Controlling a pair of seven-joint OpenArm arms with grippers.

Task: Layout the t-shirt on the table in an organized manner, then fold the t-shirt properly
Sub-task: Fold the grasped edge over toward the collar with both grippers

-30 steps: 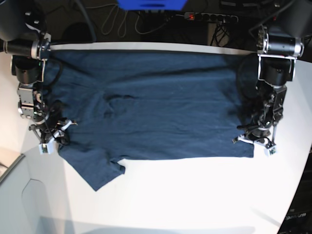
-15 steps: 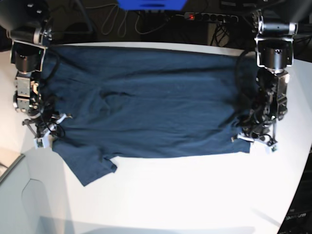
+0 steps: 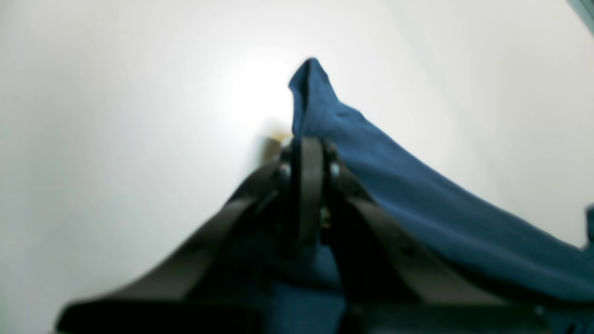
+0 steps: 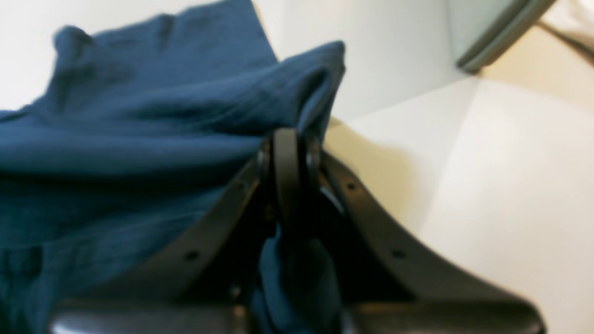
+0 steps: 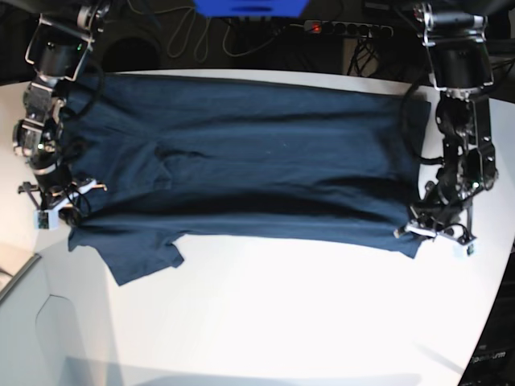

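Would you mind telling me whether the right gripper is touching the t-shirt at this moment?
Touching. The right wrist view shows the right gripper shut, with navy fabric of the t-shirt pinched between its jaws and bunched above them.

Lab: power strip (image 5: 348, 28), tangled cables (image 5: 193, 36).

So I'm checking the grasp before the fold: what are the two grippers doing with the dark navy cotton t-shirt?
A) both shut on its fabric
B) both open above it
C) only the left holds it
A: the left gripper and the right gripper each pinch a fold of the dark navy cotton t-shirt.
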